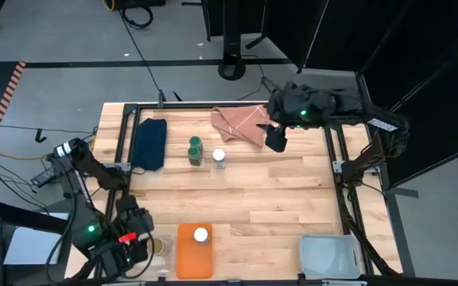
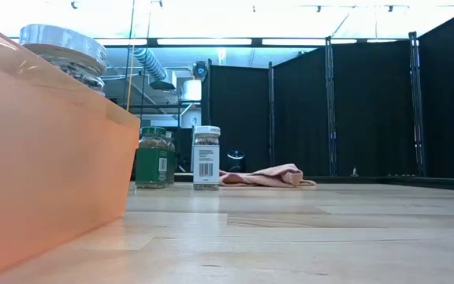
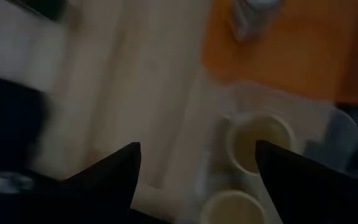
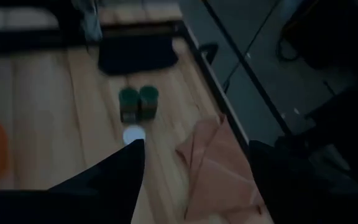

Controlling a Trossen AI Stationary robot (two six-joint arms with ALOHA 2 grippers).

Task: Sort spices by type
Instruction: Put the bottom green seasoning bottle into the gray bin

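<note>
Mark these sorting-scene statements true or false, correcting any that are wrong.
1. A white-lidded jar sits in the orange bin. True.
2. The two green-lidded jars stand apart at opposite ends of the table. False: they stand side by side near the dark blue cloth.
3. The right gripper holds a jar. False: its fingers are open and empty, above the table beside the pink cloth.
4. Another white-lidded jar stands on the table next to the green-lidded pair. True.
5. The left gripper is open, near a clear container holding two tan-lidded jars. True.
</note>
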